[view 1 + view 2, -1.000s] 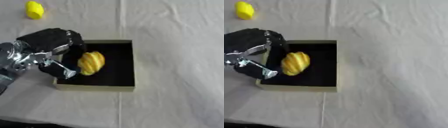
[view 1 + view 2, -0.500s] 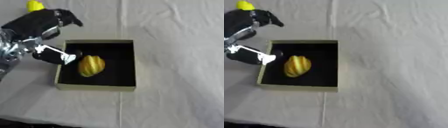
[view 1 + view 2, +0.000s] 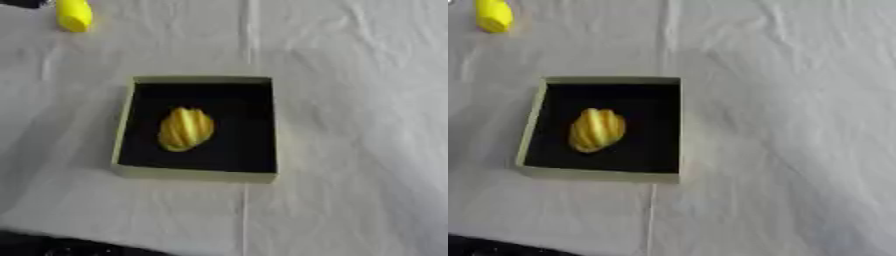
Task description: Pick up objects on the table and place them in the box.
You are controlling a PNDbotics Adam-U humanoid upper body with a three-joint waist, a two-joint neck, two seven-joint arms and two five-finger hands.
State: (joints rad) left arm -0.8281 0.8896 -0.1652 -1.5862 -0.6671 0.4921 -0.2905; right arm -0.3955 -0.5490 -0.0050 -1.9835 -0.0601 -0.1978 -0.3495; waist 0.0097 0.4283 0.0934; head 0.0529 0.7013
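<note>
A shallow box [image 3: 197,176] with pale green walls and a black floor sits on the white cloth. Inside it, left of centre, lies a yellow ridged croissant-like bread [image 3: 185,129]. A plain yellow object [image 3: 73,14] lies on the cloth at the far left, well beyond the box. Only a dark sliver of my left hand [image 3: 19,3] shows at the top left corner of the left eye view, beside that yellow object. My right hand is out of sight.
A white, creased tablecloth [image 3: 359,100] covers the whole table, with wide room to the right of the box. A dark strip [image 3: 61,247] runs along the lower left edge of the picture.
My left hand has let go of the ridged yellow object, which now lies in the box. The hand has moved up and left toward the far yellow object, almost out of the picture.
</note>
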